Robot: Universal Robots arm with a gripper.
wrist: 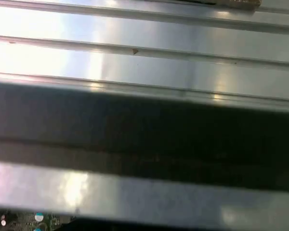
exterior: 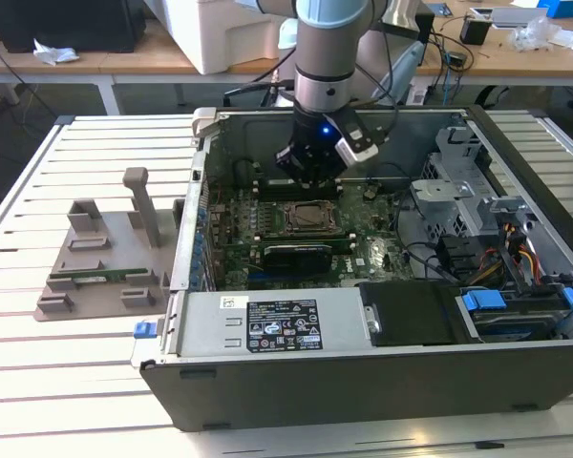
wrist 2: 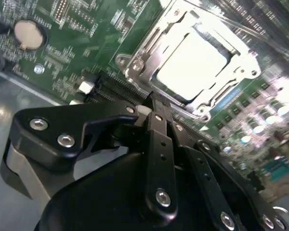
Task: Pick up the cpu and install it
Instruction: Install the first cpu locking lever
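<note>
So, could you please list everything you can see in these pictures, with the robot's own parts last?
computer case: one, dark grey, lying open on the slatted table.
slatted table: one, white, under the case.
motherboard: one, green, inside the case.
socket frame: one, silvery metal, on the motherboard.
cpu: one, silvery, seated in the socket frame in the second wrist view.
coin cell: one, silvery, on the motherboard.
fixture tray: one, grey, at the exterior view's left of the case.
memory stick: one, green, on the fixture tray.
gripper: one, black, above the socket, nothing visibly held.
</note>
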